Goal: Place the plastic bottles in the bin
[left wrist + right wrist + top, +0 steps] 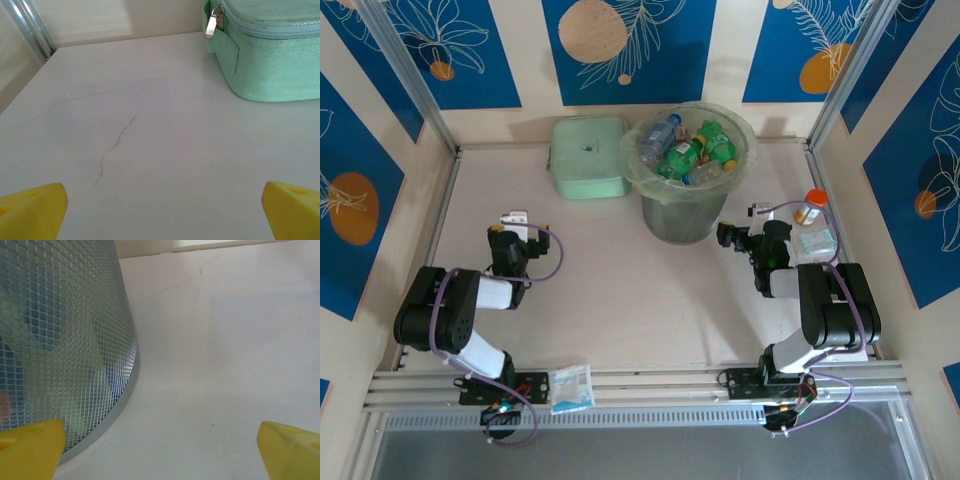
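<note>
While the right gripper (pixel 160 450) gapes empty, the bin (pixel 60 330) stands just left

Your bin (pixel 60 330) was fine glinting mesh with a glossy clear plastic liner (pixel 749 140); the box (pixel 280 65) beside it, matt woven cloth.

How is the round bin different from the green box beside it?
The bin is round and tall; the box is square and flat. The bin is open and holds bottles; the box is zipped shut. The bin's wall is see-through mesh; the box is cloth. Both stand at the table's far side.
</note>
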Controlling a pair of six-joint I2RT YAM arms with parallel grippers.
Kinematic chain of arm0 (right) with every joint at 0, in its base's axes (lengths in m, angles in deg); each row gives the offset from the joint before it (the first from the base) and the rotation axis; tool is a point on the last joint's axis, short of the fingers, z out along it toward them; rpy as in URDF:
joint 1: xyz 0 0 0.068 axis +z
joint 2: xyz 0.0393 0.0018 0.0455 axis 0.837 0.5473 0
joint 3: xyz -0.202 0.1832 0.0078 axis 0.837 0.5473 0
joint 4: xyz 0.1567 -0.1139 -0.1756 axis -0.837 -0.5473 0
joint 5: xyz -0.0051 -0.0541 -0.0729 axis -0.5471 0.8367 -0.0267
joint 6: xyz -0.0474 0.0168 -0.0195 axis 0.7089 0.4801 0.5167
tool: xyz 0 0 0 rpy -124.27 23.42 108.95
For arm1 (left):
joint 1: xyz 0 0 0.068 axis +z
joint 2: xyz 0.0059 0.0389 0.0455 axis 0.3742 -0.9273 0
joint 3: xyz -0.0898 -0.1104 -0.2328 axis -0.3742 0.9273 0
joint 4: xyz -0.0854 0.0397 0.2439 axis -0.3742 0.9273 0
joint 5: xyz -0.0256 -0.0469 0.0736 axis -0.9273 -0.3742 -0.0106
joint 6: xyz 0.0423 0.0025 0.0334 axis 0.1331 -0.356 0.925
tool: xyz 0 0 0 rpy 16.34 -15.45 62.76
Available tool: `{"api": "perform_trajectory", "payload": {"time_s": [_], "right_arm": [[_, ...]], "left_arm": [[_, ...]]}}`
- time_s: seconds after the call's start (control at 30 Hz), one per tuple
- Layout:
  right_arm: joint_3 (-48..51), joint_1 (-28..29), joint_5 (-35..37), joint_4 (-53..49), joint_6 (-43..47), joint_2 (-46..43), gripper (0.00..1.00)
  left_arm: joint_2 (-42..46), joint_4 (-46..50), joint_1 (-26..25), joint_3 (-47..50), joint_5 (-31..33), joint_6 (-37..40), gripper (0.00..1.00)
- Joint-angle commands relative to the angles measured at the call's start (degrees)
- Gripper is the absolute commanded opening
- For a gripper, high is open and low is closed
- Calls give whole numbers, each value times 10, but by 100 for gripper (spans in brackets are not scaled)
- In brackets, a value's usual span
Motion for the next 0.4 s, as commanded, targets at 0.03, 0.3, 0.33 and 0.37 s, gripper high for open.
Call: {"api": "perform_trajectory", "payload": {"time_s": [0.03, 0.3, 0.33, 0.37], "right_arm": [[-7, 2, -12, 3, 3, -8, 99], [-13, -1, -18, -6, 2, -5, 99], [-10, 2, -15, 0, 3, -6, 99], [-6, 2, -13, 4, 4, -8, 99]], "left_arm": [[-4, 1, 4, -6, -49, 9, 99], [-4, 6, 4, -8, -58, 12, 99], [-4, 6, 4, -8, -58, 11, 99], [-4, 6, 4, -7, -59, 11, 99]]}}
